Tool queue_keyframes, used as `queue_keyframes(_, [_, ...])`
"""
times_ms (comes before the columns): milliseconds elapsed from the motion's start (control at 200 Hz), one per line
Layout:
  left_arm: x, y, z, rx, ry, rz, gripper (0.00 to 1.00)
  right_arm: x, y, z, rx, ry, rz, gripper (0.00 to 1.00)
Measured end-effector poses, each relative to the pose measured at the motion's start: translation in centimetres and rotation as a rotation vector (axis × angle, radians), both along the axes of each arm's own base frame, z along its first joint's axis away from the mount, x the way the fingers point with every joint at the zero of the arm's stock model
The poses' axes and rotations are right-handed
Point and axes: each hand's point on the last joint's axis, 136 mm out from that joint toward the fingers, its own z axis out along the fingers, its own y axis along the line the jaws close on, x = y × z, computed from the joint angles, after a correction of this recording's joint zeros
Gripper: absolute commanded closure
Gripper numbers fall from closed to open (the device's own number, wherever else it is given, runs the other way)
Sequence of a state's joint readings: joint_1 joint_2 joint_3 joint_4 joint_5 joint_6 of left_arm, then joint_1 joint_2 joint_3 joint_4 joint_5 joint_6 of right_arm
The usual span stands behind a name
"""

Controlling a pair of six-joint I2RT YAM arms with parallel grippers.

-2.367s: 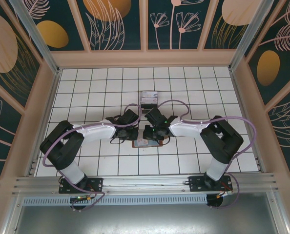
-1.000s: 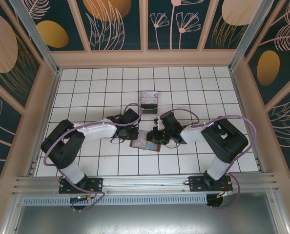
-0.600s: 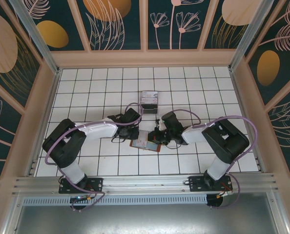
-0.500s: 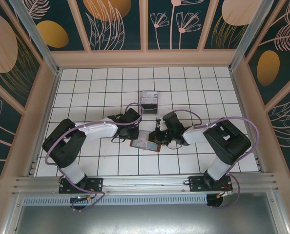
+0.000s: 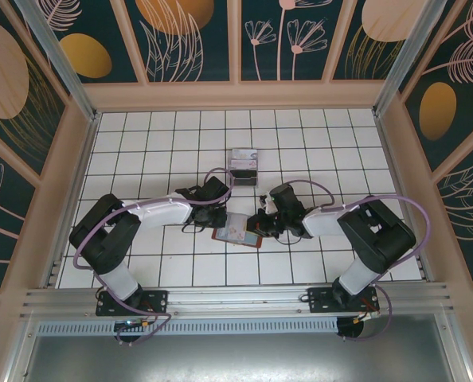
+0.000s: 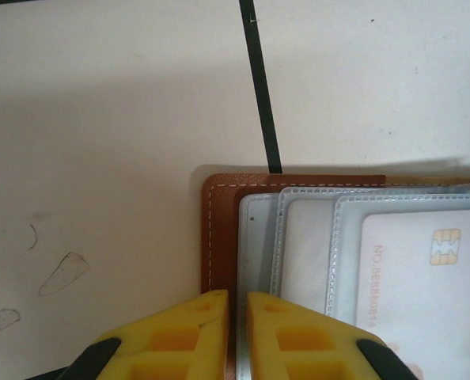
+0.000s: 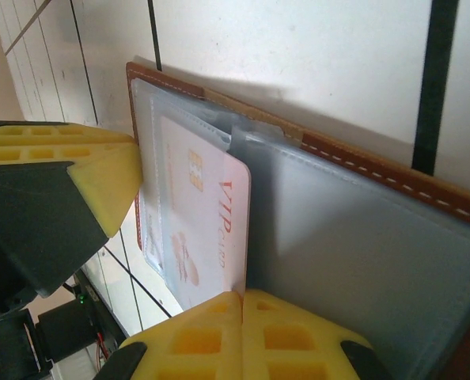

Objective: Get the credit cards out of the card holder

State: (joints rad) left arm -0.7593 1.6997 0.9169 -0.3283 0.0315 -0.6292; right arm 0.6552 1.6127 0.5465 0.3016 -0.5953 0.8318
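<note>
The pale card (image 7: 207, 237) says "VIP" along its edge. From the left wrist view, the same card reads "NO." and then a row of eights beside its gold chip.

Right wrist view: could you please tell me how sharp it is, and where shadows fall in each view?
Right wrist: print on the VIP card reads sharply; the card holder shades the tile beyond it. Left wrist: card chip crisp, soft shadow above the holder. Top external: even light, holder too small for detail.
</note>
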Motion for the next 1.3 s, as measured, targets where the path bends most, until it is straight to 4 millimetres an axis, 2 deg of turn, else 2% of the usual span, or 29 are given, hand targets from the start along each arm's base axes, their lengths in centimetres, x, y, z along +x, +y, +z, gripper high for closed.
queue_keyframes(220, [-0.3, -0.4, 1.1, -0.032, 0.001, -0.011, 0.76, 0.0, 0.0, 0.0, 0.001, -0.005, 0.004, 1.00])
queue_keyframes(395, [-0.8, -2.3, 2.6, -0.093, 0.000, -0.054, 0.78, 0.0, 0.0, 0.0, 0.001, -0.005, 0.004, 1.00])
queue_keyframes(586, [-1.8, -3.6, 2.9, -0.146, 0.035, -0.095, 0.79, 0.0, 0.0, 0.0, 0.001, -0.005, 0.004, 1.00])
queue_keyframes(996, [-2.1, -4.2, 0.7, -0.144, 0.084, -0.107, 0.79, 0.0, 0.0, 0.0, 0.001, -0.005, 0.005, 1.00])
queue_keyframes(1301, [-1.8, -3.9, 0.6, -0.116, 0.060, -0.095, 0.80, -0.1, -0.2, -0.2, -0.010, -0.001, 0.008, 1.00])
